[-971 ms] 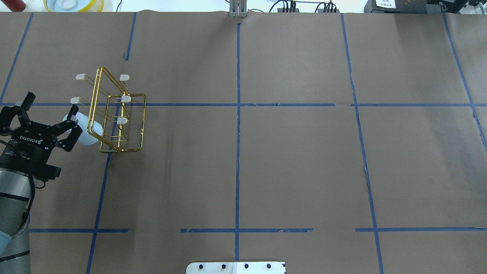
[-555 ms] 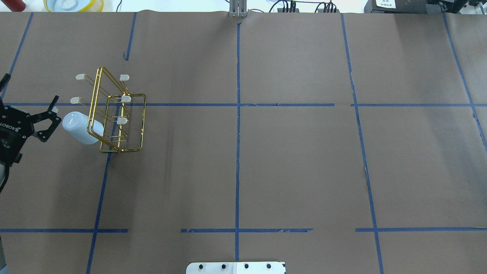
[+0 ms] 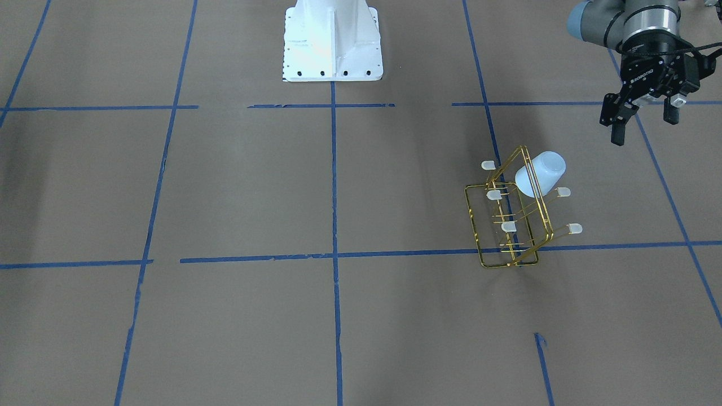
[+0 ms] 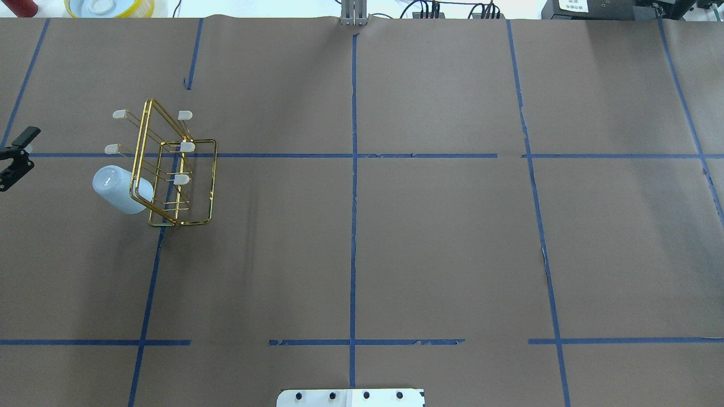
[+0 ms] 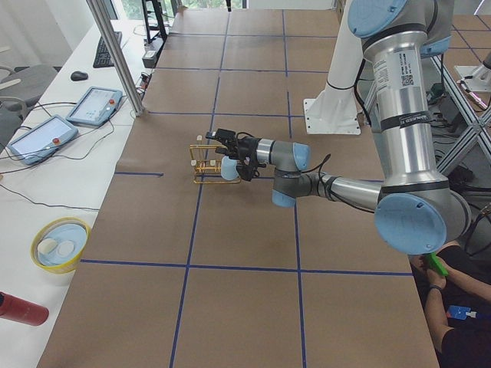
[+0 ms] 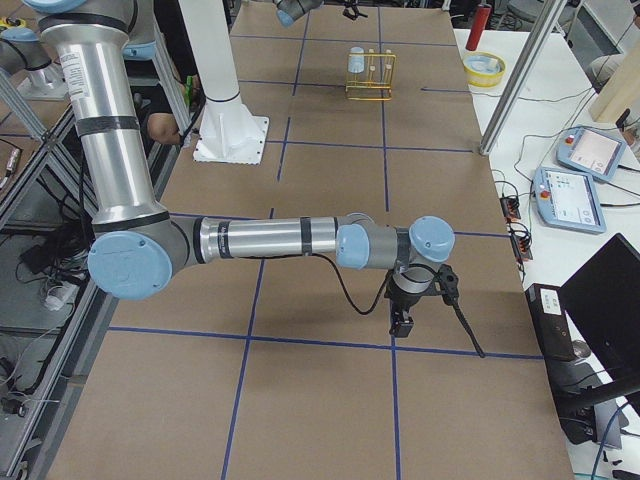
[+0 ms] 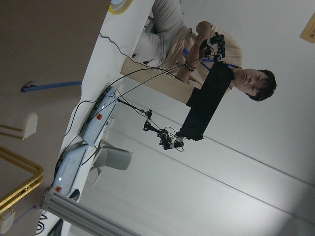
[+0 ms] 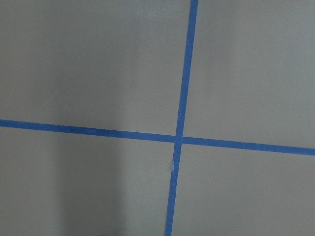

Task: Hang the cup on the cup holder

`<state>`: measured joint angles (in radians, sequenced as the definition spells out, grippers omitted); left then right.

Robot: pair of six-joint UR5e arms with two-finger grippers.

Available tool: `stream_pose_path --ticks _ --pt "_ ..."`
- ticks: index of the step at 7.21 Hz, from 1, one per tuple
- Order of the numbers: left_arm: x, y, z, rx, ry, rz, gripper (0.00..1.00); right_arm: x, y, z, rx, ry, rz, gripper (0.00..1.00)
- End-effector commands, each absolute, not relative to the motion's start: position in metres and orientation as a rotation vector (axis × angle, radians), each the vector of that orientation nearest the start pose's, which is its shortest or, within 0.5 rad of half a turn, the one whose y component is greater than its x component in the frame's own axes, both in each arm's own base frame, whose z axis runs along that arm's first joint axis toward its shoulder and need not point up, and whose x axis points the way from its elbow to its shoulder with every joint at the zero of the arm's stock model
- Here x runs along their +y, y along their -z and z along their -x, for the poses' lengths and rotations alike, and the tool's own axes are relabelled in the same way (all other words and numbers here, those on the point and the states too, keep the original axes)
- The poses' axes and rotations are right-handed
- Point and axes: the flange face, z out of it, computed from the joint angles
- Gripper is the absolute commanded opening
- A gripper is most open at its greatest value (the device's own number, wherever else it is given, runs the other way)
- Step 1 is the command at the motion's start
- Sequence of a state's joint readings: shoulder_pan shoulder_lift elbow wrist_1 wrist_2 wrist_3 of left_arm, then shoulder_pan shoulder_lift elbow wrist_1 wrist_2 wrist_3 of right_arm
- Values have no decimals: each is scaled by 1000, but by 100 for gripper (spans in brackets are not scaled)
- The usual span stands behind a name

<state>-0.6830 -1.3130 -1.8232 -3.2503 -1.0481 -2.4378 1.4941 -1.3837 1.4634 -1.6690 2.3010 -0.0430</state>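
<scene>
The pale blue-white cup [image 4: 116, 189] hangs tilted, mouth inward, on a prong at the near left side of the gold wire cup holder [image 4: 175, 181]. In the front view the cup [image 3: 541, 172] sits on the upper right of the holder [image 3: 510, 225]. My left gripper [image 3: 645, 127] is open and empty, apart from the cup, up and to the right of it in that view. Only one finger [image 4: 22, 139] shows at the overhead view's left edge. My right gripper [image 6: 400, 320] hangs over bare table far from the holder; I cannot tell whether it is open or shut.
The robot's white base plate [image 3: 333, 39] stands at the table's near middle. A yellow bowl [image 5: 57, 244] and a red bottle [image 5: 23, 307] lie on the white side table beyond the far edge. Blue tape lines [image 8: 179, 137] cross the brown table.
My left gripper, open beside the cup one second ago, has drawn back to the left, almost out of the overhead view. The cup and the holder have not moved.
</scene>
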Motion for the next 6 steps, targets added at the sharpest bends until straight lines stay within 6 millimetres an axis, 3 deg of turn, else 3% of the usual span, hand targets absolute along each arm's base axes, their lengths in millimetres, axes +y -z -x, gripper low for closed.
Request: stream_pose_path --ticks 1,3,4,6 --pt "-362 -496 -144 1716 1375 -268 100 -572 -625 -23 -730 108 30 100" --pt "-372 -522 -108 1579 1192 -303 100 -572 -625 -23 -730 108 30 100" --pt "-381 -535 -76 1466 1122 -338 100 -572 -625 -22 -730 109 30 100" --pt "-399 -544 -30 1281 971 -415 100 -572 -625 -23 -730 108 30 100"
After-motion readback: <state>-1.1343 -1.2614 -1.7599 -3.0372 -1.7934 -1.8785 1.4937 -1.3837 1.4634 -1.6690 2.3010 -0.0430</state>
